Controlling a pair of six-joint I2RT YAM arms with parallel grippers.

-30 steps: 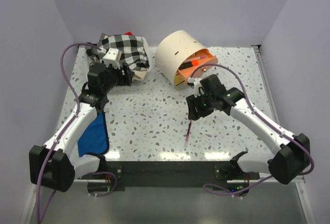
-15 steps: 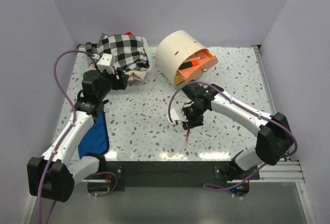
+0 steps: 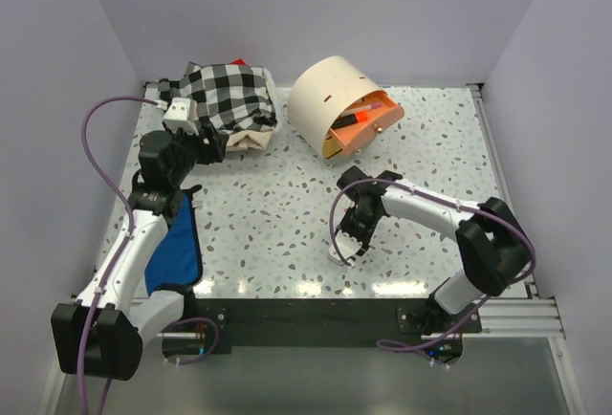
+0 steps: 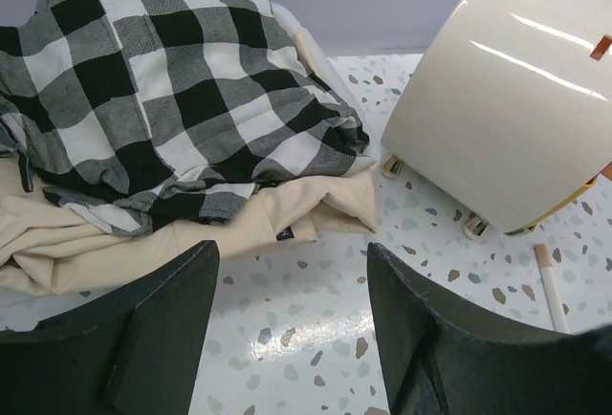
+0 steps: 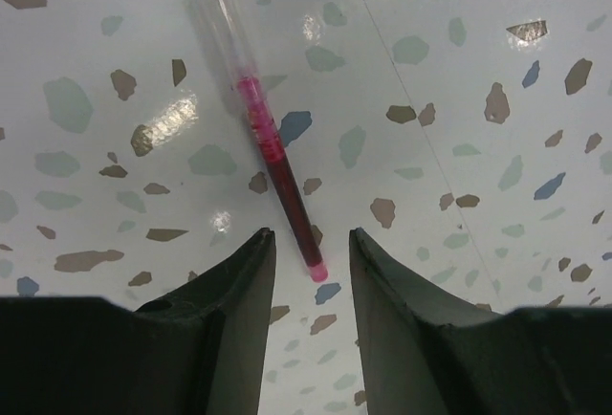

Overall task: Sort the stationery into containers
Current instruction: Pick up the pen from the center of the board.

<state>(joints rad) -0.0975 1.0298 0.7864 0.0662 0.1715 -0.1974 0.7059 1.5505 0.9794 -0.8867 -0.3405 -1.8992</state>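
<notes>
A thin pink pen (image 5: 273, 171) with a clear cap lies flat on the speckled table. My right gripper (image 5: 311, 238) is open and points down over it, and the pen's pink end lies between the two fingertips, untouched. From above, the right gripper (image 3: 355, 236) covers most of the pen (image 3: 341, 255). The cream drum cabinet (image 3: 328, 98) stands at the back, with one orange drawer (image 3: 375, 123) pulled open; an orange highlighter and a black pen lie in it. My left gripper (image 4: 292, 254) is open and empty, high over the table in front of the cloth pile.
A black-and-white checked cloth pile (image 3: 228, 93) on beige cloth (image 4: 115, 243) lies at the back left. A blue cloth (image 3: 178, 248) lies beside the left arm. A thin pale stick (image 4: 550, 286) lies by the cabinet's gold feet. Walls close the table in on three sides.
My right gripper has swung from near the cabinet towards the near edge and come down over the pink pen. My left arm has drawn back to the left, away from the cloth pile.
</notes>
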